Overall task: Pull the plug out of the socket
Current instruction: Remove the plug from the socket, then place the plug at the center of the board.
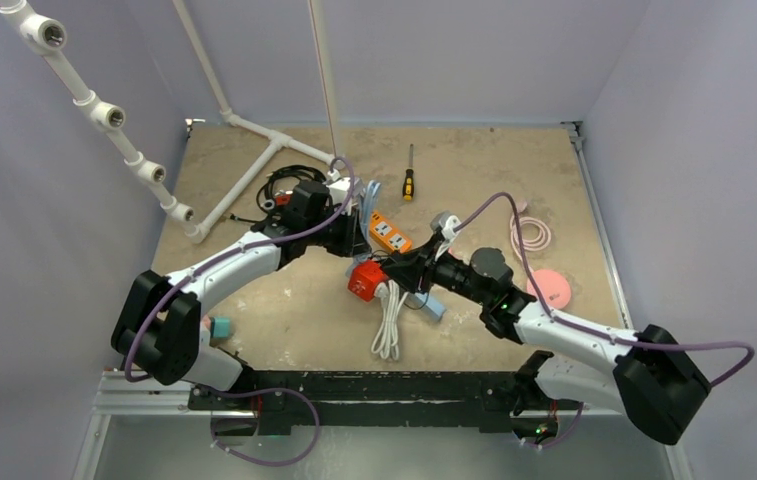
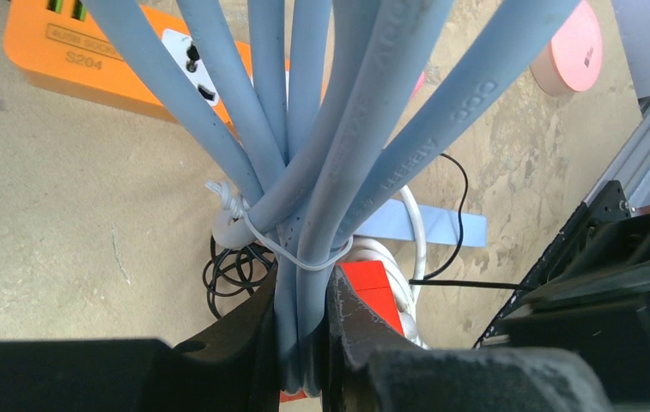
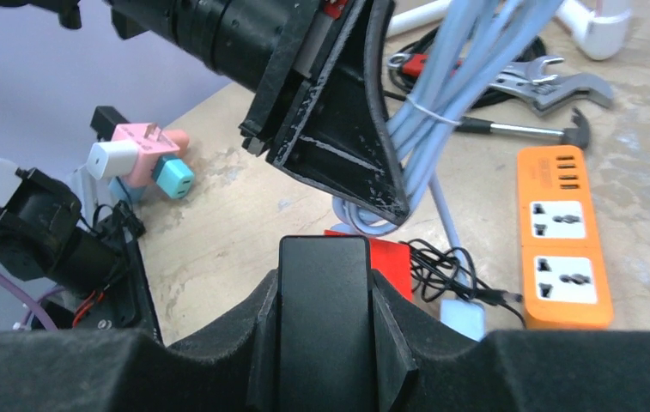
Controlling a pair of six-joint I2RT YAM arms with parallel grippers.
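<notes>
**Top external view.** The left gripper (image 1: 352,238) and right gripper (image 1: 401,272) stood close together at mid-table (image 1: 284,310), over the red socket cube (image 1: 362,281). The cube lay just beside the orange power strip (image 1: 390,232), and a white cord (image 1: 386,325) trailed from it toward the near edge. Open table lay to the near left and toward the far edge. How far the jaws were open could not be read from above.

**Left wrist view.** The left gripper (image 2: 304,343) was clamped narrowly on a blue cable bundle (image 2: 304,154) bound by a white tie (image 2: 295,257). The red socket cube (image 2: 373,287) showed just beyond the fingers.

**Right wrist view.** The right gripper (image 3: 324,287) pressed both sides of a black plug (image 3: 324,330). The plug was off the red socket cube (image 3: 390,257), held up in the air clear of it. The orange power strip (image 3: 561,236) lay near on the right.
</notes>
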